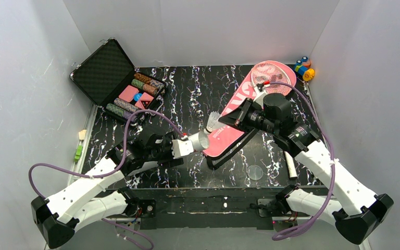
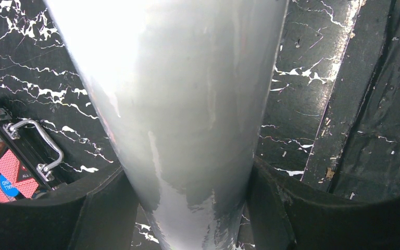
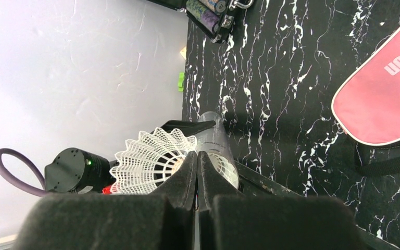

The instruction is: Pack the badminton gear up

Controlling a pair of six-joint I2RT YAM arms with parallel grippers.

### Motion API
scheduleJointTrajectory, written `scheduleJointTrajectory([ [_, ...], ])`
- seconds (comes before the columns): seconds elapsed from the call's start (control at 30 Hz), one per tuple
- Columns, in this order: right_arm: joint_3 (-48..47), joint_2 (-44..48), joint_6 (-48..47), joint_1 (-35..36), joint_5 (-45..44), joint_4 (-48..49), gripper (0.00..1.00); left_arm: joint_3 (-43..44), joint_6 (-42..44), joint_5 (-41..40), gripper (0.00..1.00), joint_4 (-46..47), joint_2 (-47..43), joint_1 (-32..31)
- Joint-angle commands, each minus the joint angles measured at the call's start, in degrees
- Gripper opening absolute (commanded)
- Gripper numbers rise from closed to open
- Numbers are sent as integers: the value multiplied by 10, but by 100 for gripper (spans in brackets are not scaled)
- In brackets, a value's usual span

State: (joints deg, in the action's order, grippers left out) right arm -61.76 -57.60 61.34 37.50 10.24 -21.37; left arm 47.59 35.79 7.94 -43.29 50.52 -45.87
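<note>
My left gripper (image 1: 185,146) grips the long white tube (image 1: 199,140) and holds it low over the table, its open mouth pointing right. In the left wrist view the tube (image 2: 187,114) fills the gap between both fingers (image 2: 109,208). My right gripper (image 1: 223,121) is shut on the net skirt of the white shuttlecock (image 1: 214,124), just beyond the tube's mouth. In the right wrist view the shuttlecock (image 3: 146,159) is pinched at its rim, with the tube's mouth (image 3: 212,136) right behind it. The pink bag (image 1: 239,112) lies beneath the right arm. A pink racket head (image 1: 272,75) lies at its far end.
An open black case (image 1: 109,73) with poker chips sits at the back left. Small colourful toys (image 1: 304,67) stand in the back right corner. The bag's black strap (image 1: 234,151) loops toward the front. A clear disc (image 1: 255,172) and a white stick (image 1: 291,166) lie near the front right.
</note>
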Motion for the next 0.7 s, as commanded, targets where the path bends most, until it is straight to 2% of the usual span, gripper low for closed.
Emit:
scheduleJointTrajectory([
  [0.0,0,10,4,14,1,9,1,12,-3,7,47,21,-6,-1],
  [0.47,41,-24,19,68,-30,56,1,23,-2,5,47,21,-1,-2],
  [0.67,13,-64,-8,106,-63,37,1,25,0,1,47,21,-3,-1],
])
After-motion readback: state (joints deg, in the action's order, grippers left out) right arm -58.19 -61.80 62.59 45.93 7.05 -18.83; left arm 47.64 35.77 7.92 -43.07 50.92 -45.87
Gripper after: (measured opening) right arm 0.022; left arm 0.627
